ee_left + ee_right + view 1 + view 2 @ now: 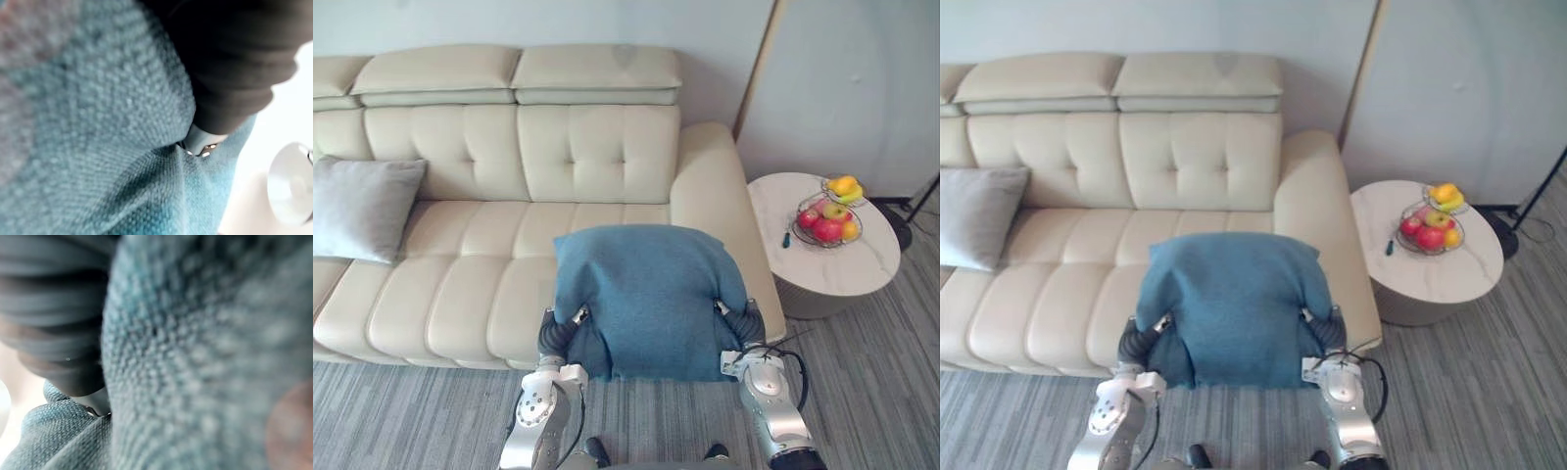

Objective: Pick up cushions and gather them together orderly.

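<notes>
- Risk: the blue cushion (pixel 651 299), pressed between both arms over the front edge of the sofa (pixel 470 284), could slide to the floor (pixel 862 382) if either side's squeeze slackens.
- Left hand (pixel 556 333) and right hand (pixel 742 321): each dark wrist cover lies against one side of the cushion. The rest is apparently buried in fabric, and both hands are clasping it.
- The grey cushion (pixel 360 208) leans at the sofa's left end, well apart.

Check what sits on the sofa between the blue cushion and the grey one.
Nothing: bare sofa seat separates the blue cushion and grey cushion, seen in the left eye view.
</notes>
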You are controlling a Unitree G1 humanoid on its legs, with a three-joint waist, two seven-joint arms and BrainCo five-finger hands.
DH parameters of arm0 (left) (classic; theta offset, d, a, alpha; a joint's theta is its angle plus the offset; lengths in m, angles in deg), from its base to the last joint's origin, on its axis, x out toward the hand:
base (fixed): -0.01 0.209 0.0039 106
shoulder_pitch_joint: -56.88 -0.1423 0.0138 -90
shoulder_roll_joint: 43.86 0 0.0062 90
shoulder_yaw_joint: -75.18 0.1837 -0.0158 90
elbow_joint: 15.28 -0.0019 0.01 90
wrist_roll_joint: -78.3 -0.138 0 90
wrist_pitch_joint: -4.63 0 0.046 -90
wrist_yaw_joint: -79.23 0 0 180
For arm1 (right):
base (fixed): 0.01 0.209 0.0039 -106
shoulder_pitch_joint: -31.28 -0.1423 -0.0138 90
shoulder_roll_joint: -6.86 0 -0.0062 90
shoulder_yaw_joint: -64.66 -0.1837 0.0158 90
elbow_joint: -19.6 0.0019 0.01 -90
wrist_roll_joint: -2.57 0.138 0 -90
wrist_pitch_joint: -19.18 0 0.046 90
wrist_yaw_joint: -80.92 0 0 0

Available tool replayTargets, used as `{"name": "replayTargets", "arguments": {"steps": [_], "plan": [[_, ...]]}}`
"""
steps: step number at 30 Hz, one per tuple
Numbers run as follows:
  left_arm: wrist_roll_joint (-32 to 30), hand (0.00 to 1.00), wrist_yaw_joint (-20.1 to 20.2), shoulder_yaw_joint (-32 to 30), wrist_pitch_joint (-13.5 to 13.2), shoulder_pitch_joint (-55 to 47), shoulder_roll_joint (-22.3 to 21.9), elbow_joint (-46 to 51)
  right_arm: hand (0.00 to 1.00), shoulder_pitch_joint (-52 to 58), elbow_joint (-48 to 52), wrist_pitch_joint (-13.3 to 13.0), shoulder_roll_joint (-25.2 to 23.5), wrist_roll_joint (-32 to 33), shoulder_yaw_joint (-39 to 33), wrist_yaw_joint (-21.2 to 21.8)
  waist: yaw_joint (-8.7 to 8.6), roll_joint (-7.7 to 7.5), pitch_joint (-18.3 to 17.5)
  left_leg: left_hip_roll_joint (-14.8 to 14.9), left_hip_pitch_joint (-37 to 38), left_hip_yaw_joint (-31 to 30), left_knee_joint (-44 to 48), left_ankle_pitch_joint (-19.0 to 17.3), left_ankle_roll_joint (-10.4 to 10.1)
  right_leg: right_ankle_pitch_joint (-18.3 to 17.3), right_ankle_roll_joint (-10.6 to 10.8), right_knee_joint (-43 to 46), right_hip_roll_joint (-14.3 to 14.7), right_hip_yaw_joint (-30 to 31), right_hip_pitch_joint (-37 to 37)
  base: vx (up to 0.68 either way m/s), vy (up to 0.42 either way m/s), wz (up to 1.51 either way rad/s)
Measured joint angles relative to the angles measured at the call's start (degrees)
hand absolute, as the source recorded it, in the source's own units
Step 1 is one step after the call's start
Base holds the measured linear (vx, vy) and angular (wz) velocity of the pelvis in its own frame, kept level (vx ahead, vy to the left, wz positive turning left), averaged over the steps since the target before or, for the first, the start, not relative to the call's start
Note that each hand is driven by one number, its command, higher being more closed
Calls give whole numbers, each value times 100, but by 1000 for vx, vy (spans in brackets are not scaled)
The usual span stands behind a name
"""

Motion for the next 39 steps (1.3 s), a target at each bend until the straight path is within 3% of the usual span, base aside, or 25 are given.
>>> {"name": "replayTargets", "arguments": {"steps": [1, 2, 3, 4, 5, 6, 9, 10, 11, 12, 13, 17, 18, 20, 23, 24, 26, 27, 29, 32, 39], "plan": [[-13, 100, 68, 39, 6, -12, 11, -2, 100, 52, -5, 15, 1, -16, -54, 24, -3, 30, 139, -141, 175, -167, -115, -41, 153, -28, -317, 794, -222, 582, -289, -31, 255, 50], [-21, 100, 87, 42, 12, -12, 45, -36, 100, 135, -51, 14, -50, -16, -107, 58, -71, 88, 238, -168, 300, -305, -231, -53, 148, -598, -356, 1350, -15, 1533, -589, -36, 222, 53], [-21, 100, 93, 38, 12, -11, 50, -58, 100, 186, -66, 15, -139, -15, -114, 61, -102, 85, 261, -164, 352, -353, -282, -51, 145, -908, -190, 1489, 239, 1984, -693, -44, 148, 56], [-37, 100, 93, 34, 10, -17, 87, -93, 100, 257, -98, 14, -207, -11, -107, 70, -127, 46, 328, -212, 477, -384, -413, -45, 140, -1287, -36, 1548, 675, 2523, -821, -23, 59, 45], [-93, 100, 95, 31, 21, -32, 160, -133, 100, 285, -179, 14, -257, -6, -103, 94, -158, 14, 337, -330, 505, -455, -506, -61, 167, -1461, -68, 1444, 923, 2603, -950, -5, 46, 37], [-125, 100, 101, 31, 36, -25, 194, -134, 100, 288, -196, 16, -262, 1, -103, 102, -181, -82, 336, -380, 521, -459, -545, -64, 172, -1505, -115, 1349, 1046, 2568, -1021, 37, -1, 32], [-133, 100, 167, 41, 97, -30, 199, -135, 100, 334, -196, 18, -233, 80, -104, 169, -256, -64, 454, -447, 491, -624, -570, -79, 191, -1435, -193, 608, 1687, 2472, -1231, 92, -49, 39], [-161, 100, 197, 62, 115, -30, 208, -134, 100, 393, -195, 18, -161, 116, -102, 193, -321, -71, 449, -497, 458, -824, -591, -79, 190, -1371, -179, 227, 1867, 2685, -1217, 162, -93, 72], [-178, 100, 203, 98, 122, -29, 212, -135, 100, 427, -188, 17, -163, 144, -103, 199, -346, -90, 447, -543, 455, -932, -610, -78, 189, -1318, -223, 107, 1908, 2851, -1180, 217, -116, 90], [-201, 100, 214, 211, 133, -31, 198, -135, 100, 504, -182, 17, -101, 198, -150, 200, -383, -117, 438, -608, 469, -1104, -622, -86, 168, -1131, -529, 108, 1939, 3032, -1168, 252, -120, 72], [-235, 100, 220, 296, 135, -33, 172, -135, 100, 541, -181, 17, -46, 201, -178, 200, -384, -91, 426, -606, 476, -1177, -621, -113, 117, -1169, -585, 183, 1939, 2980, -1175, 269, -115, 62], [-241, 100, 292, 374, 135, -82, 123, -126, 100, 750, 104, 94, 38, 200, -174, 199, -368, 39, 431, -54, 205, -1116, 599, -587, -204, -1358, -678, 59, 2115, 2530, -684, 346, -140, 40], [-240, 100, 301, 323, 134, -244, 111, -20, 100, 1047, 755, 125, 46, 196, -129, 197, -205, 52, 443, 507, -311, -843, 2433, -869, -220, -1375, -706, -187, 2348, 2533, -230, 340, -128, -13], [-240, 100, 322, 251, 126, -425, 78, 155, 100, 1194, 1359, 112, 70, 196, -100, 192, -87, 34, 432, 957, -712, -563, 3525, -991, -59, -1495, -857, -275, 2401, 2622, 35, 288, -28, -33], [-239, 100, 343, 160, 100, -422, -60, 350, 100, 1143, 1652, -21, 67, 197, -101, 180, 45, 29, 417, 1201, -856, -584, 3016, -1102, 106, -1519, -846, -336, 2342, 2841, 100, 209, 113, -46], [-239, 100, 363, 114, 63, -395, -106, 377, 100, 1113, 1652, -31, 58, 198, -102, 178, 64, 42, 408, 1182, -832, -693, 2397, -1046, 96, -1525, -829, -334, 2284, 2910, 112, 215, 267, -32], [-241, 100, 378, 116, 59, -407, -119, 438, 100, 1118, 1653, -32, 69, 200, -104, 165, 70, 151, 345, 1046, -621, -1127, 1211, -273, 40, -1612, -583, -309, 2243, 3041, 115, 173, 262, -28], [-240, 100, 380, 104, 71, -418, -105, 434, 100, 1109, 1586, -14, 16, 200, -101, 165, 101, 124, 324, 944, -497, -1327, 1053, -201, -513, -1652, -396, -318, 2213, 3184, 133, 145, 221, -26], [-240, 100, 374, 59, 82, -473, -69, 466, 100, 1162, 1526, 11, -172, 196, -99, 165, 111, -79, 252, 546, -402, -1521, 988, -198, -498, -1607, -183, -481, 1885, 3378, 153, 126, 261, -24], [-242, 100, 356, 40, 83, -580, -23, 502, 100, 1148, 1450, 11, -327, 184, -71, 175, 145, -136, 218, 366, -135, -1386, 903, -262, -400, -1462, -43, -663, 1708, 3620, 313, 69, 184, -35], [-248, 100, 357, 79, 83, -665, 76, 588, 100, 1234, 1409, 11, -355, 180, -23, 174, 158, -351, 10, 279, 255, -988, 386, -391, -415, -1362, 6, -926, 1726, 4231, 164, -25, 47, -49]]}}
